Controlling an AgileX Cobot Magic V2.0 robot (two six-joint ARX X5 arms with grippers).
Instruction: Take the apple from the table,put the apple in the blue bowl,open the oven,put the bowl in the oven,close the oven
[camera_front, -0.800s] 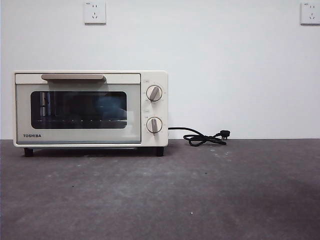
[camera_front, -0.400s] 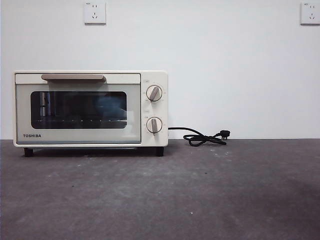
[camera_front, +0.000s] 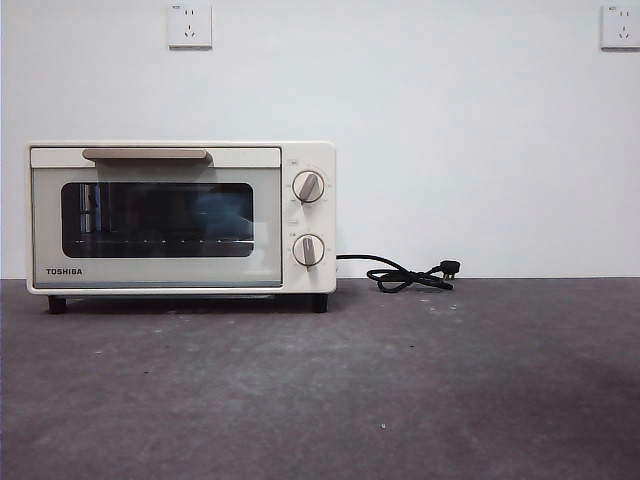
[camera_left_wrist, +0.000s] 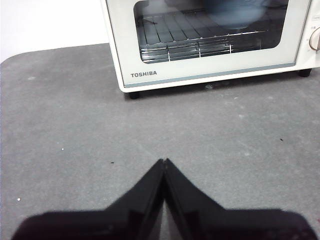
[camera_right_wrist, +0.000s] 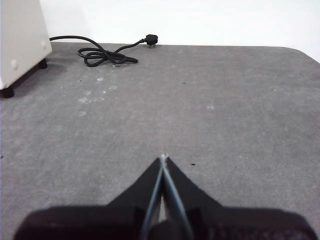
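The cream-white oven (camera_front: 180, 217) stands on the table (camera_front: 400, 380) at the left against the wall, its door shut and the tan handle (camera_front: 146, 154) up. Behind the dark glass a dim blue bowl (camera_front: 222, 210) rests on the wire rack, seen also in the left wrist view as the bowl (camera_left_wrist: 235, 12). No view shows the apple. My left gripper (camera_left_wrist: 164, 161) hovers over the table in front of the oven (camera_left_wrist: 210, 40), shut and holding nothing. My right gripper (camera_right_wrist: 164, 157) is shut and holding nothing over the table to the oven's right. Neither arm shows in the front view.
The oven's black cord (camera_front: 405, 273) lies coiled on the table by the wall, right of the oven, and shows as the cord (camera_right_wrist: 102, 54) ahead of my right gripper. Two wall sockets (camera_front: 190, 25) sit high on the white wall.
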